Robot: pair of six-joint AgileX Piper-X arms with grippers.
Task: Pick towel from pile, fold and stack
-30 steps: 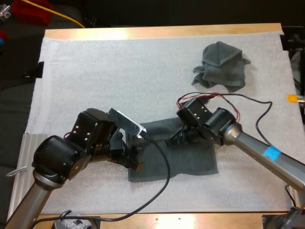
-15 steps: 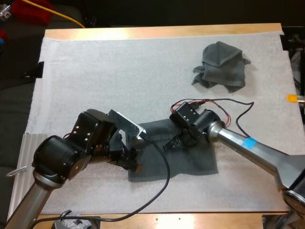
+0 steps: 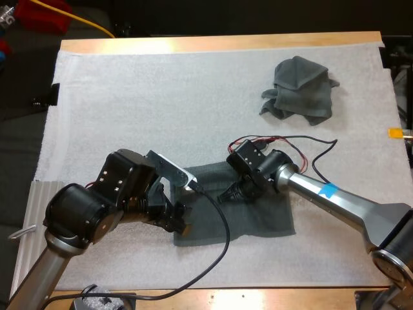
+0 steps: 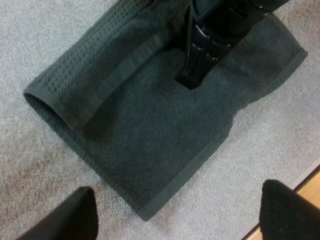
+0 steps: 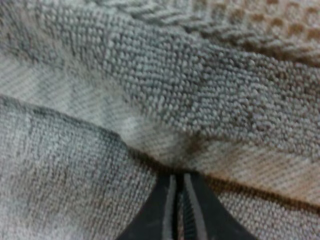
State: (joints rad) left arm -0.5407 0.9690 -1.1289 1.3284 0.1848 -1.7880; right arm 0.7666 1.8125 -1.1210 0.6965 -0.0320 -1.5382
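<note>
white mat (image 3: 161, 97): spread flat | wooden table (image 3: 193, 44): edge strips bare

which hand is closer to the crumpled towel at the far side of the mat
Right. The right hand is tips-down on the folded towel, with bare mat between it and the crumpled towel. The left hand is at the folded towel's left edge, farther away.

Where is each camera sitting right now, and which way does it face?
High view: behind the arms, facing forward and down over the mat; shows both arms, left gripper, right gripper, flat towel, crumpled towel.
Left wrist view: on the left arm, looking down at the flat towel; own fingers apart.
Right wrist view: on the right arm, close over the flat towel; own fingers shut.
Shared: high and left wrist views both show the right gripper's tip on the flat towel.
</note>
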